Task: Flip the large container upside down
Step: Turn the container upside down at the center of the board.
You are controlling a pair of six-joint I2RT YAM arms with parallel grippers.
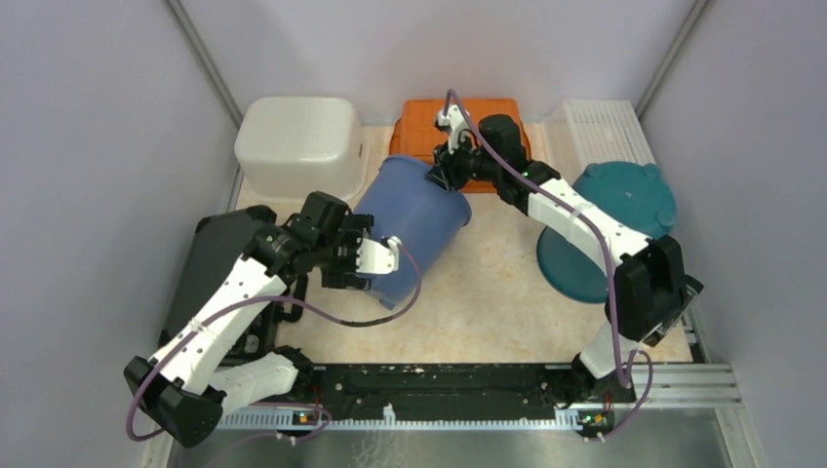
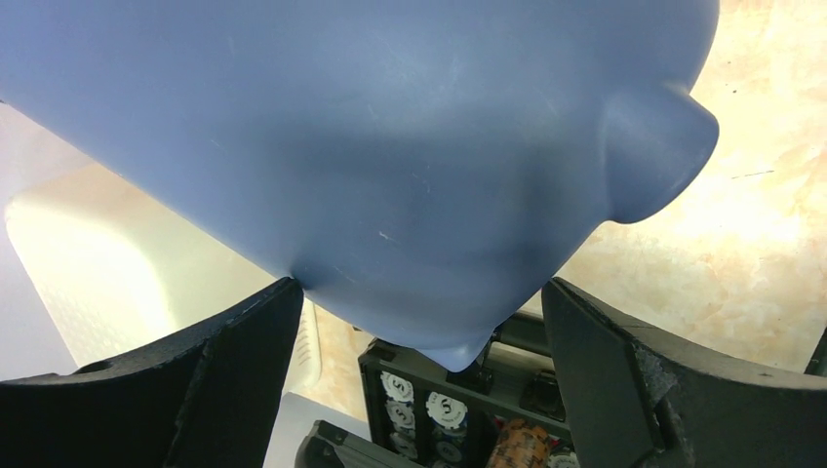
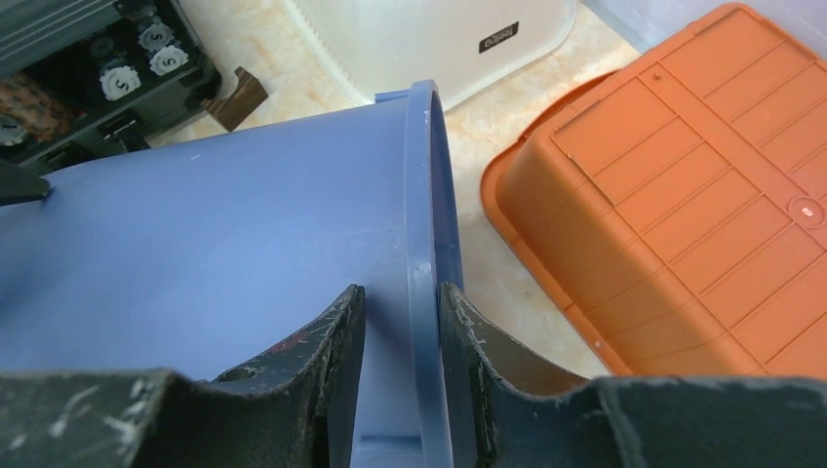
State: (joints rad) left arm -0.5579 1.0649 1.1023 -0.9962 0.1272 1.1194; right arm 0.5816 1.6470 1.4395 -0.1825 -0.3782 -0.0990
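Currently blue container (image 1: 414, 219) lies tipped at centre of table (image 1: 488, 302), mouth toward 1 o'clock. Right gripper (image 3: 402, 292) clamped on its rim; left gripper (image 2: 419, 292) spread wide, straddling base at 7 o'clock.

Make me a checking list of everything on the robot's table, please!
Surface: pale speckled table; no spills seen.
Job's things: blue bucket, tipped over on a slant, not yet upside down.
Clutter: white tub and orange bin, both upside down; white basket; teal bucket; open black case with poker chips.
Grippers: right gripper pinches the bucket's rim; left gripper is wide open around the bucket's bottom.
Cables: purple cables run along both arms, one looping beside the bucket.
Surroundings: grey walls on three sides.
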